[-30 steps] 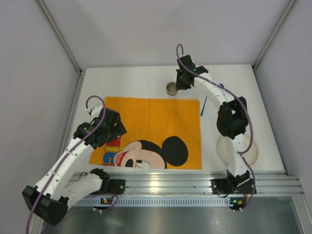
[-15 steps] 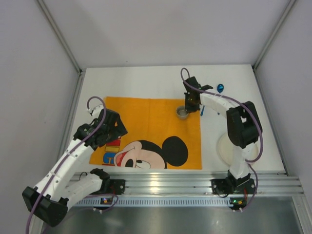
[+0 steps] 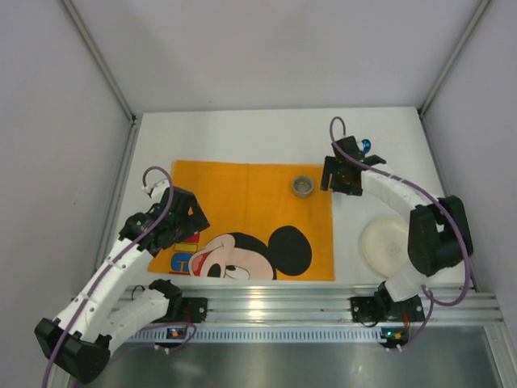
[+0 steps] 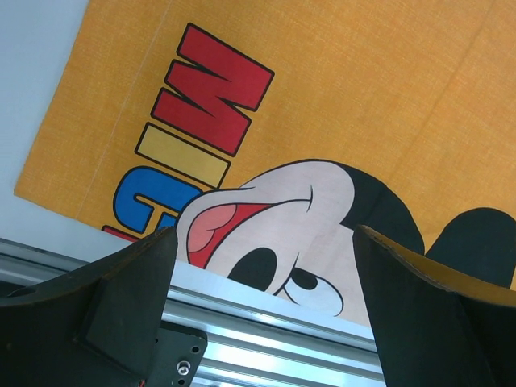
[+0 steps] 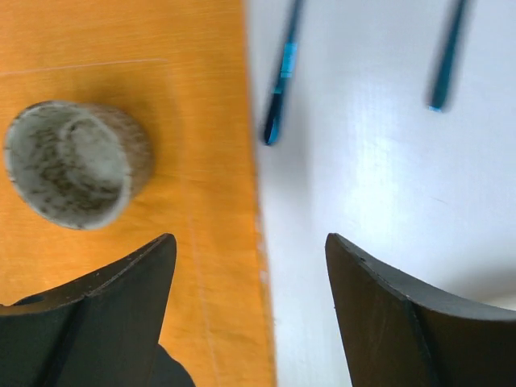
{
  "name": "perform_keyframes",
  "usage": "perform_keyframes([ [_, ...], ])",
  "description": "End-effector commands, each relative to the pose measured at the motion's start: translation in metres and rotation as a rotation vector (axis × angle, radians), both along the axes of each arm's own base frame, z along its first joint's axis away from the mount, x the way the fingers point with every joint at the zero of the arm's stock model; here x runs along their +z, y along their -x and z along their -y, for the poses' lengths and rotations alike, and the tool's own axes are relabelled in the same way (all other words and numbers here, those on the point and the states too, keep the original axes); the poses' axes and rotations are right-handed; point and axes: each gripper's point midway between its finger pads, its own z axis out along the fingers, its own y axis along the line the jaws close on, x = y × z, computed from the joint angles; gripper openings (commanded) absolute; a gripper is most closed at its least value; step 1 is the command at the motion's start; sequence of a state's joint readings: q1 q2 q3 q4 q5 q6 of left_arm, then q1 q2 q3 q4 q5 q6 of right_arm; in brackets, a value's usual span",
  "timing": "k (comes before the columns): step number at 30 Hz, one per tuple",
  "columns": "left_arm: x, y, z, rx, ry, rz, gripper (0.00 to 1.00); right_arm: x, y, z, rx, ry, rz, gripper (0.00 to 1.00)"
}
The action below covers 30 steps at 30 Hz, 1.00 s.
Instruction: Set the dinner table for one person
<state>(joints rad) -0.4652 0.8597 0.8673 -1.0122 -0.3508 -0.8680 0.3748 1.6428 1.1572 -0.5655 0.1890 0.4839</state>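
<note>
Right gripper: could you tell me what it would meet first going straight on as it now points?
Likely the edge of the orange placemat on the dinner table, beside the cup; depth is unclear.

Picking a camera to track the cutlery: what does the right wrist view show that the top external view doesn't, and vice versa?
Right wrist only: two blue utensil handles lying on the dinner table beside the orange placemat. Top external only: the white plate, and the Mickey Mouse face on the placemat. Both: the speckled cup standing on the placemat, and the open right gripper.
</note>
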Motion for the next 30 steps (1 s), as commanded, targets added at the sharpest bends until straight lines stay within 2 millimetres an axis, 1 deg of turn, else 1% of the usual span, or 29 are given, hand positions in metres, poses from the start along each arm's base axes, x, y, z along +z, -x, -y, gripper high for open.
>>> perform_keyframes([
  [1,0.002,-0.009,0.008,-0.025,0.033,0.035,0.95,0.031,0.016,0.055,-0.160,0.014,0.070,0.74],
  [2,0.001,-0.010,0.010,-0.031,0.037,0.036,0.95,0.027,0.025,0.065,-0.186,0.021,0.048,0.74],
  [3,-0.002,-0.012,0.012,-0.036,0.037,0.028,0.95,0.017,0.037,0.072,-0.207,0.027,0.018,0.74],
  [4,-0.003,-0.014,0.014,-0.045,0.038,0.025,0.95,0.017,0.042,0.082,-0.237,0.026,0.016,0.73],
  [5,-0.005,-0.017,0.019,-0.058,0.053,0.030,0.95,0.012,0.049,0.088,-0.257,0.035,-0.004,0.73],
  [6,-0.006,-0.020,0.022,-0.066,0.058,0.032,0.95,0.003,0.058,0.094,-0.273,0.044,-0.034,0.72],
  [7,-0.010,-0.022,0.024,-0.074,0.057,0.017,0.95,-0.001,0.062,0.103,-0.305,0.045,-0.048,0.72],
  [8,-0.011,-0.023,0.028,-0.085,0.069,0.012,0.95,-0.005,0.066,0.108,-0.322,0.046,-0.067,0.71],
  [9,-0.011,-0.026,0.032,-0.096,0.078,0.014,0.95,-0.013,0.073,0.111,-0.333,0.034,-0.099,0.70],
  [10,-0.014,-0.028,0.034,-0.102,0.075,-0.003,0.95,-0.017,0.076,0.118,-0.361,0.027,-0.114,0.68],
  [13,-0.016,-0.032,0.041,-0.116,0.088,-0.020,0.95,-0.028,0.084,0.125,-0.380,0.031,-0.155,0.66],
  [16,-0.014,-0.034,0.043,-0.125,0.091,-0.012,0.94,-0.034,0.088,0.124,-0.380,0.031,-0.181,0.64],
  [18,-0.015,-0.034,0.043,-0.128,0.090,-0.009,0.95,-0.042,0.090,0.123,-0.381,0.028,-0.211,0.63],
  [20,-0.016,-0.034,0.042,-0.126,0.088,-0.008,0.95,-0.052,0.093,0.122,-0.379,0.031,-0.254,0.56],
  [21,-0.016,-0.034,0.042,-0.126,0.089,-0.005,0.94,-0.056,0.094,0.119,-0.373,0.020,-0.270,0.51],
  [22,-0.016,-0.034,0.041,-0.126,0.086,-0.004,0.95,-0.060,0.095,0.117,-0.369,0.014,-0.281,0.37],
  [23,-0.016,-0.034,0.041,-0.126,0.083,-0.005,0.95,-0.065,0.095,0.116,-0.365,0.009,-0.289,0.30],
  [24,-0.015,-0.034,0.040,-0.126,0.081,-0.002,0.95,-0.067,0.096,0.114,-0.363,0.001,-0.295,0.24],
  [25,-0.015,-0.034,0.040,-0.124,0.078,-0.003,0.94,-0.069,0.098,0.113,-0.362,-0.001,-0.300,0.16],
  [27,-0.013,-0.035,0.038,-0.117,0.074,0.008,0.95,-0.071,0.098,0.113,-0.356,-0.002,-0.305,0.06],
  [28,-0.013,-0.034,0.037,-0.117,0.070,0.009,0.95,-0.071,0.097,0.113,-0.354,-0.002,-0.304,0.00],
  [30,-0.012,-0.035,0.036,-0.114,0.067,0.015,0.95,-0.065,0.093,0.114,-0.351,0.003,-0.283,0.00],
])
